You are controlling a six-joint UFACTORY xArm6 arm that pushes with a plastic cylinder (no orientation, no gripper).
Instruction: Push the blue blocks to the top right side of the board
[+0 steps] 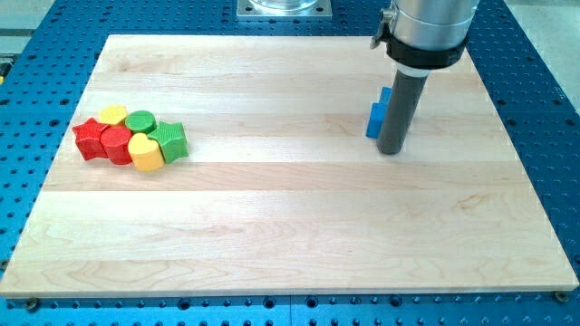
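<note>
Blue blocks [376, 115] sit right of the board's centre in the upper half, mostly hidden behind my rod; their shapes and number cannot be made out. My tip [390, 150] rests on the board just right of and below the blue blocks, touching or nearly touching them. The wooden board [290, 226] fills most of the view.
A cluster at the view's left holds a red star-like block [88, 138], a red block [116, 143], a yellow block [112, 114], a green round block [140, 120], a yellow heart block [145, 152] and a green star-like block [169, 140]. A blue perforated table [553, 109] surrounds the board.
</note>
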